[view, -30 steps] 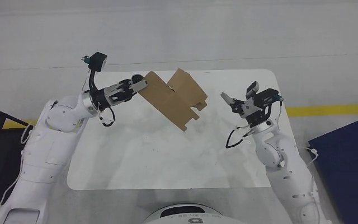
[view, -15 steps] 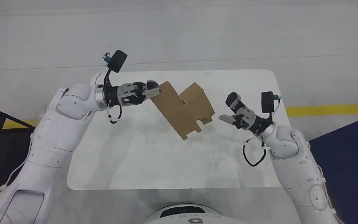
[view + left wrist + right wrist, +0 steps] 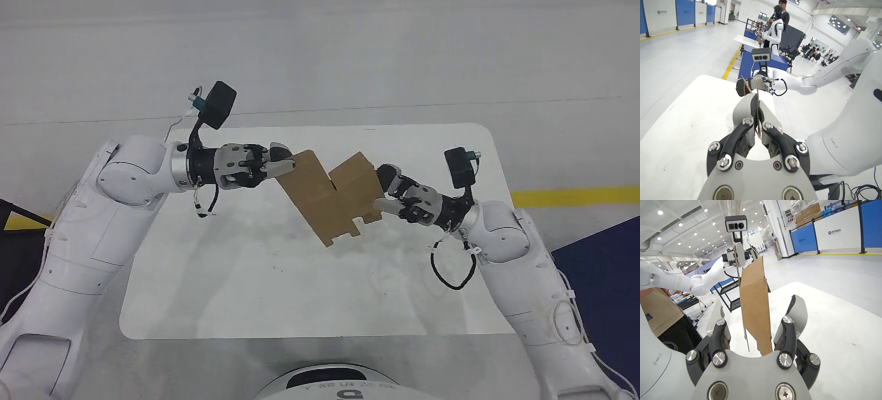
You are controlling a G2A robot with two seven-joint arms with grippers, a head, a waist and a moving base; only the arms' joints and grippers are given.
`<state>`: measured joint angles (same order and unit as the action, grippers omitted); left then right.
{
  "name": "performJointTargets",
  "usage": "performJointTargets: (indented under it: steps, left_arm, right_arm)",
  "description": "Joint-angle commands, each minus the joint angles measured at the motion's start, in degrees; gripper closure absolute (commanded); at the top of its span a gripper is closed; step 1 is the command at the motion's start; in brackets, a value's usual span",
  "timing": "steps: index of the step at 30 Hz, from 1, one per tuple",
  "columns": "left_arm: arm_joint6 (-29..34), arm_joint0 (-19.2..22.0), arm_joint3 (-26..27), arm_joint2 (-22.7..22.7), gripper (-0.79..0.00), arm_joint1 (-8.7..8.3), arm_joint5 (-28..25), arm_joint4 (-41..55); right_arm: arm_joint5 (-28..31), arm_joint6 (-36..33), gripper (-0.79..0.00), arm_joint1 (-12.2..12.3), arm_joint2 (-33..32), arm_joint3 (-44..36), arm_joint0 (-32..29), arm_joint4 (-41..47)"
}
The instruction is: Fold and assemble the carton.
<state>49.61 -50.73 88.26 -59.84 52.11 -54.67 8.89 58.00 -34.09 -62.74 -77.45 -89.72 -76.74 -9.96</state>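
Since 1 second ago our right claw (image 3: 758, 306) has swung in from the right end of the table (image 3: 250, 290), where it stood well apart from the carton (image 3: 325, 195), and now straddles the carton's nearer edge. Its 2 fingers stand wide apart, 1 on each side of the cardboard, and neither pad seems to press on it yet. Over the same second our left claw (image 3: 756, 102) has carried the carton a little toward the table's middle. It stays clamped on the opposite edge, pads pinched tight on the thin board.

Outward from the claws, the carton hangs between them, held up off the table as far as we can tell. It is partly opened rather than flat: from the right wrist we see 2 panels meeting at a crease, with a notched flap end toward us. From above it runs slantwise between the 2 arms.

We judge the approach done and the second grip the step in hand. Once the right claw closes, we hold both ends and can spread the panels into a sleeve. No flap is folded in yet, so most of the assembly is left. The board is thin and may buckle if we squeeze it off the crease.
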Motion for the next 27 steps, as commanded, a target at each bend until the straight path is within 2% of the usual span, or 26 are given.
performJointTargets:
  steps: [1,5,9,11,14,15,16,18,19,20,21,24,27]
  left_arm:
    - [0.09,-0.22,0.64,0.33,0.000,-0.32,0.08,0.32]
    - [0.13,-0.13,0.54,0.68,0.000,-0.96,0.12,0.39]
    - [0.08,0.21,0.81,1.49,0.000,-1.38,0.07,0.91]
    - [0.08,0.38,0.73,1.86,0.000,-1.56,0.07,0.97]
    - [-0.10,0.46,0.29,2.02,0.000,-1.90,-0.11,-0.05]
    - [-0.28,0.37,0.22,2.06,0.000,-2.00,-0.29,-0.17]
    - [-0.43,0.29,0.14,2.04,0.000,-2.11,-0.43,-0.27]
    - [-0.63,0.16,0.19,2.08,0.000,-2.30,-0.63,-0.44]
    - [-0.71,0.14,0.15,2.00,-0.074,-2.39,-0.71,-0.48]
    - [-0.77,0.11,0.07,1.84,-0.677,-2.46,-0.77,-0.65]
    - [-0.88,0.07,-0.08,1.62,-0.785,-2.52,-0.88,-0.87]
    - [-2.14,-0.32,-0.82,0.50,-0.785,-2.68,-1.05,-1.20]
    - [-4.31,-1.49,-2.43,-2.14,-0.785,-3.15,-1.03,-1.46]
  right_arm:
    - [0.00,-1.41,-0.326,0.26,0.54,0.20,0.23,0.93]
    - [0.00,-4.46,-0.308,0.94,1.58,0.03,0.59,4.27]
    - [0.00,-7.97,-0.256,1.67,2.84,-0.67,0.38,8.52]
    - [0.00,-9.79,-0.154,2.05,3.24,-0.67,0.47,10.94]
    - [0.00,-12.19,-0.123,2.56,3.59,-0.41,0.73,13.74]
    - [0.00,-12.20,-0.099,2.73,3.82,-0.41,0.78,14.02]
    - [0.00,-12.20,-0.025,2.91,4.18,-0.46,0.80,14.24]
    - [0.00,-12.20,0.000,3.30,4.85,-0.69,0.86,14.85]
    - [0.00,-12.20,0.000,3.50,5.12,-0.75,0.89,15.23]
    - [0.00,-12.20,0.000,3.70,5.30,-0.73,0.94,15.51]
    - [0.00,-12.19,0.000,3.88,5.33,-0.55,1.00,15.80]
    - [0.00,-11.13,0.000,4.10,4.50,1.01,1.38,16.09]
    - [-0.68,-6.78,0.000,4.00,2.70,3.73,2.20,14.58]
